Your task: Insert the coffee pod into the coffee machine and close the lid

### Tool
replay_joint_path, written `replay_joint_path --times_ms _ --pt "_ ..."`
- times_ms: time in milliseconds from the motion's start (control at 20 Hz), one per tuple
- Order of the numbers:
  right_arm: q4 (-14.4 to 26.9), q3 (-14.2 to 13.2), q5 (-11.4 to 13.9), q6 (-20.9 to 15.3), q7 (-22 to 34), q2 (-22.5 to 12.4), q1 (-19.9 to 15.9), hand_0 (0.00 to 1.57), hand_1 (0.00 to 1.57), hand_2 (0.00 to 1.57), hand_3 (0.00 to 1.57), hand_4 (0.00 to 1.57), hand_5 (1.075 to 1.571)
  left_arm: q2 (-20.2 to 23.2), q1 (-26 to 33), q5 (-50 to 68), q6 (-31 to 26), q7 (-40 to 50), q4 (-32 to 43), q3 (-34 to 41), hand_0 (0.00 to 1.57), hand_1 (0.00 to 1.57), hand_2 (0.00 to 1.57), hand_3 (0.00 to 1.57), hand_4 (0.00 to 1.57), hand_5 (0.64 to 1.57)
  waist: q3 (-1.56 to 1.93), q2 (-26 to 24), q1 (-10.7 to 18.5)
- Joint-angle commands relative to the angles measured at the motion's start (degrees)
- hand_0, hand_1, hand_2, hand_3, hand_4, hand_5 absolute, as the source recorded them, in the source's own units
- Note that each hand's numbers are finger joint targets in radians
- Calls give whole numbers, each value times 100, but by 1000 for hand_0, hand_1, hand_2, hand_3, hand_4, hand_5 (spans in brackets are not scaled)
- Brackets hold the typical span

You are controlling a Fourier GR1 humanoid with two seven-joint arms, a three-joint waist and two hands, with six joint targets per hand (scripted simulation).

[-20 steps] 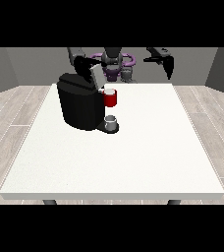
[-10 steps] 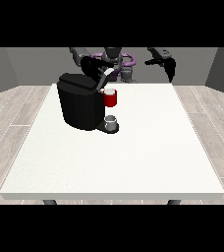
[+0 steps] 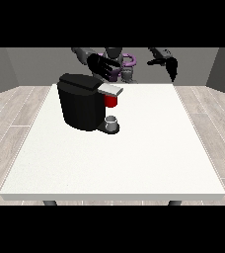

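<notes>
Black and boxy, the plastic coffee machine stands on the left half of the large white table, with a grey lid flap jutting rightward from its top. Under that flap sits a red thing at the machine, and below it a small grey cup-shaped thing rests on the machine's base; whether this is the coffee pod cannot be told. Just above and behind the lid hangs the hand at the view's left, fingers spread wide, holding nothing. Further right, well apart from the machine, the hand at the view's right hovers above the table's far edge; its finger state cannot be told. A pod is likely light, rigid and smooth; grasp across its rim.
</notes>
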Motion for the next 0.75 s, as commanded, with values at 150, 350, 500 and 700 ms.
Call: replay_joint_path --times_ms 150,350,500,700 --pt "-109 217 73 -29 -61 443 87 0 0 0 0 30 1571 -132 46 14 94 -83 42 -105 0 0 0 0 121 1571 1 -281 -160" --pt "-439 508 -344 155 -452 588 635 0 0 0 0 259 1571 45 156 46 43 -149 78 32 0 0 0 0 185 1571 2 -627 -242" --pt "-737 983 -920 77 -562 596 1435 0 0 0 0 269 1571 -65 298 94 17 -151 206 -12 0 0 0 0 205 1571 2 -954 -412" --pt "-914 939 -1061 216 -883 601 2404 0 0 0 0 157 1571 -432 848 -194 326 -513 161 -242 0 0 0 0 192 1571 4 -1166 -806"
